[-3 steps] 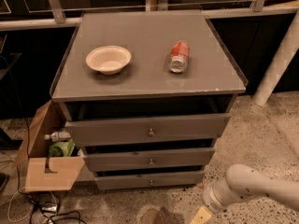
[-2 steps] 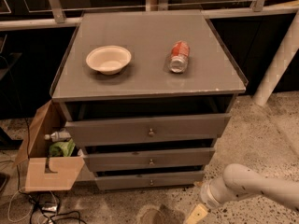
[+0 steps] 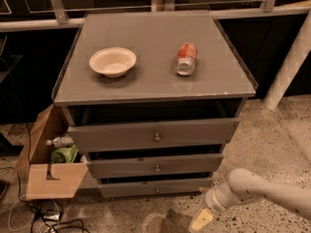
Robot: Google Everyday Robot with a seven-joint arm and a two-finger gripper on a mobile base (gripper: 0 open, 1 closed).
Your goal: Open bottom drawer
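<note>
The bottom drawer (image 3: 155, 187) is the slimmest grey front of three on the grey cabinet, with a small brass knob (image 3: 157, 190) at its centre. It stands pushed in. My gripper (image 3: 200, 221) hangs low at the end of a white arm (image 3: 252, 188), near the floor, to the right of and below the drawer's knob, apart from the drawer. Its white body and yellowish tip show.
Above are the mid-sized drawer (image 3: 155, 165) and the tallest drawer (image 3: 154, 134). On the cabinet top (image 3: 150, 33) are a white bowl (image 3: 112, 61) and a lying red can (image 3: 186, 58). A cardboard box (image 3: 48, 159) with a bottle stands at the left. Cables lie on the floor (image 3: 43, 220).
My arm and gripper have moved a little to the left, toward the cabinet's lower right corner. The drawers have not moved.
</note>
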